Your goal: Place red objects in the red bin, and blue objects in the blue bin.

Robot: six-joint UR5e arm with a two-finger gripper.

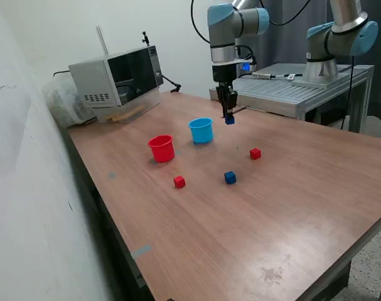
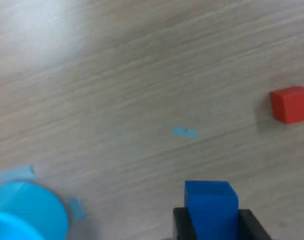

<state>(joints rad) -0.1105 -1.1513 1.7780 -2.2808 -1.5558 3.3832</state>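
Exterior view first: the worktop (image 1: 284, 207) carries everything, and I have the arm upright over it with the hand (image 1: 228, 118) pointing straight down, well above the surface. I judge that height is for clearing a rim before a drop.

The blue bin (image 1: 201, 130) stands just beside the hand, toward the exterior view's left and lower; the red bin (image 1: 161, 148) is farther out the same way. Both sit upright with mouths open, ready to receive.

The hand is pinching a blue cube (image 1: 230, 120); on the wrist view I see that blue cube (image 2: 211, 206) seated between the dark fingers (image 2: 181, 225), with the blue bin's rim (image 2: 26, 212) off to one side, not yet beneath.

Resting on the worktop below the hand are a second blue cube (image 1: 230, 178) and two red cubes (image 1: 255, 153) (image 1: 179, 182), all apart from each other and from both bins.
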